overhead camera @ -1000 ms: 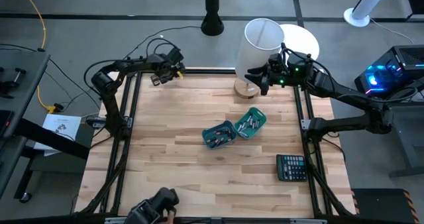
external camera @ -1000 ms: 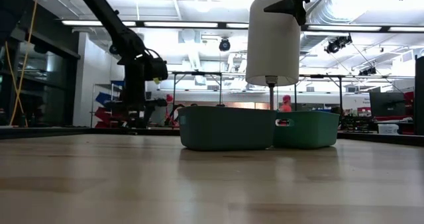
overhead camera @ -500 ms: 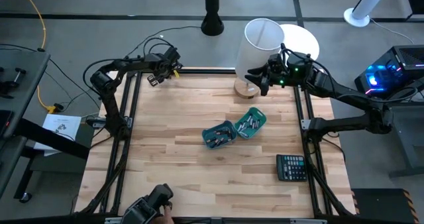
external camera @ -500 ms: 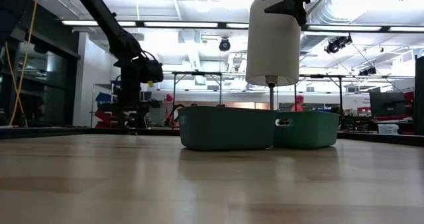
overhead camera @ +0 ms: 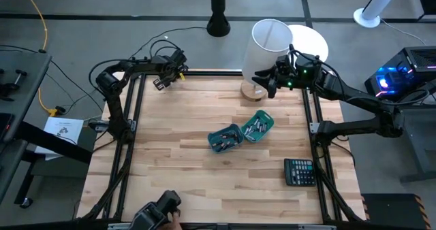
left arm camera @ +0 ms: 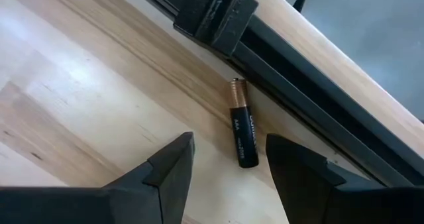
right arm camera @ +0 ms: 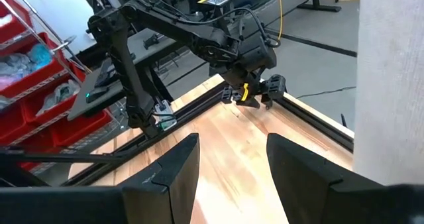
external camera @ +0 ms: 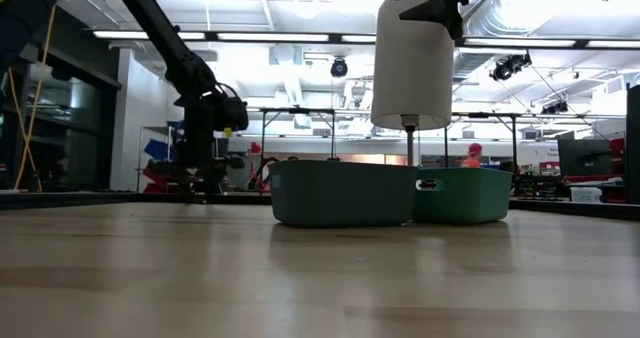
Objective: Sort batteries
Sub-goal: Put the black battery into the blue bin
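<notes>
1. A lone battery (left arm camera: 243,122) lies flat on the pale wood at the table's far left corner. It is a thin cylinder, black along most of its length with a coppery end, and it sits just beside the dark metal frame rail (left arm camera: 311,111).
2. The left gripper (left arm camera: 225,164) hangs just above this battery. Its two dark, blunt, matte fingers stand apart with nothing between them.
3. More batteries (overhead camera: 257,126) fill the right-hand teal bin (overhead camera: 267,120), and darker ones (overhead camera: 223,141) lie in the left-hand teal bin (overhead camera: 235,130). The two small, smooth-walled plastic tubs touch each other near the table's middle.
4. The right gripper (overhead camera: 263,80) waits over the far right edge, its fingers spread and empty, next to a tall white cylinder (overhead camera: 268,50) on a round wooden foot (overhead camera: 253,90).
5. A black calculator (overhead camera: 299,171) with rows of keys lies near the right edge, well apart from the bins.
6. The table (overhead camera: 177,162) is light butcher-block wood of narrow glued strips, framed by black metal rails.
7. Beyond it the low view shows a large, bright hall with ceiling strip lights (external camera: 290,36). The right wrist view shows red storage bins (right arm camera: 26,58) on a rack.
</notes>
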